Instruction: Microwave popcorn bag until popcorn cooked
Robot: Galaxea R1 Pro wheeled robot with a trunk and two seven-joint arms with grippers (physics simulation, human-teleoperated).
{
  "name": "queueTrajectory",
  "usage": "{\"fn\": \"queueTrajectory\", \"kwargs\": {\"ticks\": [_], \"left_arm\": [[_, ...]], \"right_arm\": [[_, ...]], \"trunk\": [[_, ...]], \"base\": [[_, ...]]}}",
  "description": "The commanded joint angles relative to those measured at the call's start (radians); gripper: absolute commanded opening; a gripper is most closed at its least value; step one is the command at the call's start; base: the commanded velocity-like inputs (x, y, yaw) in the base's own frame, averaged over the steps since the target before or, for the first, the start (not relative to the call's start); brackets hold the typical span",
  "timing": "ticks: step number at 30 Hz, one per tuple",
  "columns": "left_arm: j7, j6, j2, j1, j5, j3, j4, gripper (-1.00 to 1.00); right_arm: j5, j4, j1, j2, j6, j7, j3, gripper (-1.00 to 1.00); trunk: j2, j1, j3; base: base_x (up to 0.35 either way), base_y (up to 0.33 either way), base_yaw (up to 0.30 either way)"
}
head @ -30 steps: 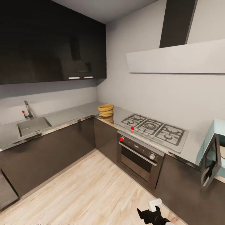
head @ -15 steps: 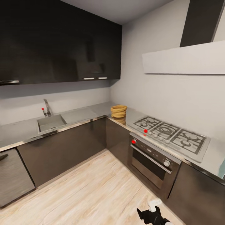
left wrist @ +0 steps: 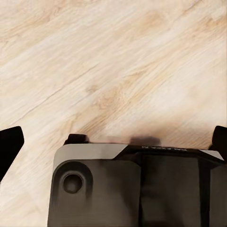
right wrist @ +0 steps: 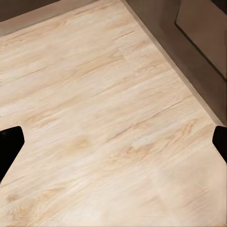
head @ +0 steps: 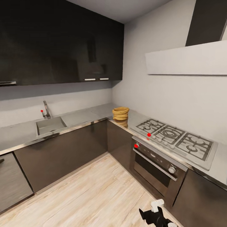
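The popcorn bag [head: 120, 113], a squat tan sack with a thick rolled rim, stands on the grey steel countertop [head: 85, 114] in the corner, between the sink and the hob. It is far from both arms. The microwave is out of view. My right gripper [head: 154, 216] hangs low over the wooden floor at the bottom of the head view. In the right wrist view the right gripper [right wrist: 116, 142] is open with only floor between its dark fingertips [right wrist: 10, 144]. In its own wrist view the left gripper [left wrist: 115, 141] is also open, above the floor and my grey base.
A gas hob [head: 176, 138] sits right of the bag, over a black built-in oven [head: 154, 165]. A sink [head: 50, 125] with a faucet [head: 46, 110] lies along the left counter. Dark wall cabinets [head: 60, 44] and a white hood [head: 186, 58] hang above. Pale wooden floor [head: 94, 192] spreads in front.
The whole head view has shifted: the camera turned left, so the microwave slid out at the right and more of the left counter shows. The bag has not moved.
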Motion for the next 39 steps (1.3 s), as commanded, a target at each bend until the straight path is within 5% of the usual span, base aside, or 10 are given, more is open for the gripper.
{"fn": "queueTrajectory", "kwargs": {"ticks": [1,4,7,13,17,24,28,32,35,39], "left_arm": [[0.0,-0.004,-0.001,0.0,0.002,0.007,0.001,1.0],[0.004,-0.024,-0.001,0.001,0.004,0.007,0.001,1.0],[0.005,-0.056,-0.004,0.034,0.003,0.007,0.0,1.0],[0.005,-0.064,-0.004,0.042,0.003,0.009,0.0,1.0],[0.005,-0.065,-0.003,0.043,0.003,0.01,0.0,1.0],[0.005,-0.065,-0.003,0.043,0.003,0.009,0.0,1.0],[0.005,-0.065,-0.003,0.043,0.003,0.01,0.0,1.0],[0.005,-0.065,-0.003,0.043,0.003,0.009,0.0,1.0],[0.005,-0.065,-0.002,0.043,0.003,0.01,0.0,1.0],[0.005,-0.065,-0.001,0.043,0.003,0.01,0.0,1.0]], "right_arm": [[0.012,-0.003,-0.001,0.001,-0.003,0.006,0.003,1.0],[0.014,-0.086,-0.014,0.007,0.021,0.017,0.089,1.0],[0.009,-0.489,0.003,0.008,0.28,0.019,0.197,1.0],[0.009,-1.098,0.061,0.007,0.636,0.019,0.22,1.0],[0.01,-1.262,-0.045,0.011,0.91,0.02,0.257,1.0],[0.004,-1.234,-0.493,0.006,1.265,0.041,0.323,1.0],[0.005,-0.93,-0.829,-0.027,1.265,0.124,0.338,1.0],[0.009,-0.773,-0.928,-0.08,1.265,0.172,0.368,1.0],[0.01,-0.741,-0.947,-0.187,1.265,0.249,0.636,1.0],[0.014,-0.753,-0.956,-0.321,1.265,0.459,0.792,1.0]], "trunk": [[-0.001,0.001,0.0],[-0.001,0.001,0.0],[-0.001,0.001,0.0],[-0.001,0.001,0.0],[-0.001,0.001,0.0],[-0.001,0.001,0.0],[-0.001,0.001,0.0],[-0.001,0.001,0.0],[-0.001,0.001,0.0],[-0.001,0.001,0.0]], "base": [[0.335,0.0,0.0],[0.342,0.0,0.0],[0.345,0.0,0.0],[0.345,0.0,0.0],[0.345,0.0,0.0],[0.345,0.0,0.0],[0.345,0.0,0.0],[0.345,0.0,0.0],[0.345,0.0,0.0],[0.345,0.0,0.0]]}}
